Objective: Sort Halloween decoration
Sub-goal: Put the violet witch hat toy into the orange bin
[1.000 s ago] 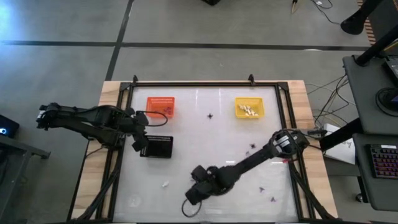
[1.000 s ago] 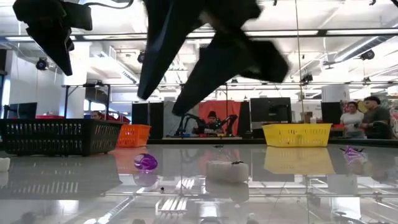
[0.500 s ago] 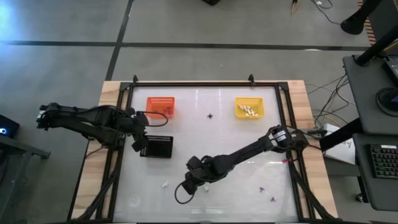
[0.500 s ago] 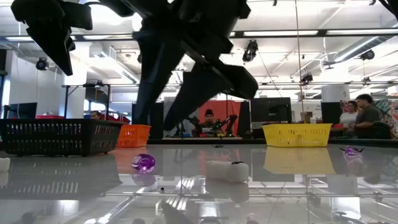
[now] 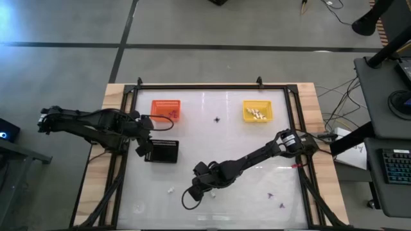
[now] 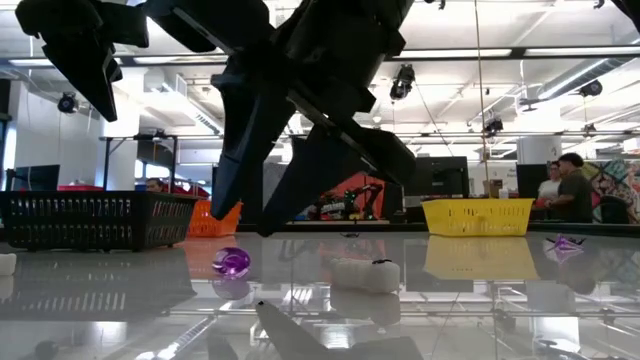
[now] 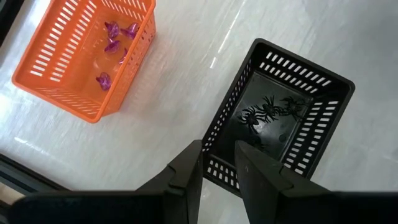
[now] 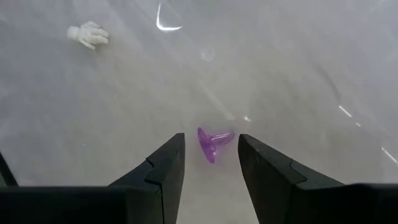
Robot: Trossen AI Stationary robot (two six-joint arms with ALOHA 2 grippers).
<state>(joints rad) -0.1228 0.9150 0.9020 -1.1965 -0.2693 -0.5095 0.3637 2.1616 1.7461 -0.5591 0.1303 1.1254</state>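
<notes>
Step in hand: we judge that we are lining up to pick a purple trinket (image 8: 213,142) off the table for sorting.
Right gripper: our right gripper (image 8: 210,168) hangs over the near middle of the table, fingers partly open with nothing between them yet; the purple trinket lies on the glass just ahead of the gap.
How to do it well: we should go straight down so one finger lands on each side of the trinket, touch the surface lightly, then close slowly; the piece is tiny and the table slick, so a skewed approach could flick it away.
Left gripper: our left gripper (image 7: 217,165) waits over the near rim of the black basket (image 7: 277,118), fingers slightly apart and holding nothing.
Where the trinkets are: purple ones sit in the orange basket (image 7: 59,68), black spiders in the black basket, pale ones in the yellow basket (image 5: 257,111); a white hand-shaped piece (image 8: 87,34) and a few dark bits lie loose on the table.
Surface: a glossy white table (image 5: 205,138) in a black frame, throwing glare and reflections.
Room: an open workshop with ceiling lights, monitors and people standing far behind the table.
</notes>
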